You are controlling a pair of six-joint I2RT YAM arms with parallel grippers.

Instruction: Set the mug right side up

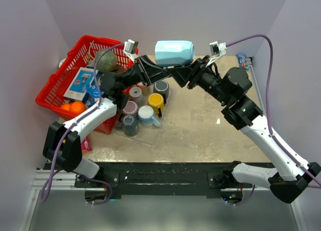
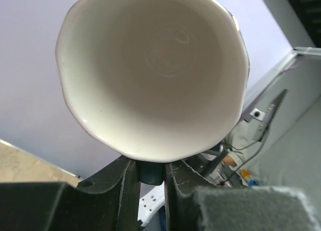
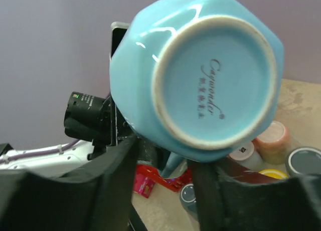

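The light blue mug (image 1: 174, 52) is held in the air on its side above the back of the table, its mouth to the left and its base to the right. The left wrist view looks into its white inside (image 2: 153, 70). My left gripper (image 1: 156, 69) is shut on the mug's handle (image 2: 150, 172) below the rim. The right wrist view shows the mug's base (image 3: 213, 80) with printed writing. My right gripper (image 3: 165, 178) is open, its fingers either side of the handle (image 3: 173, 163) with gaps showing, just under the mug.
A clear tray (image 1: 145, 138) with several small cups, among them a yellow one (image 1: 156, 100), lies below the mug. A red basket (image 1: 75, 65) with packets and oranges (image 1: 73, 107) stands at the left. A small packet (image 1: 243, 60) lies at the back right.
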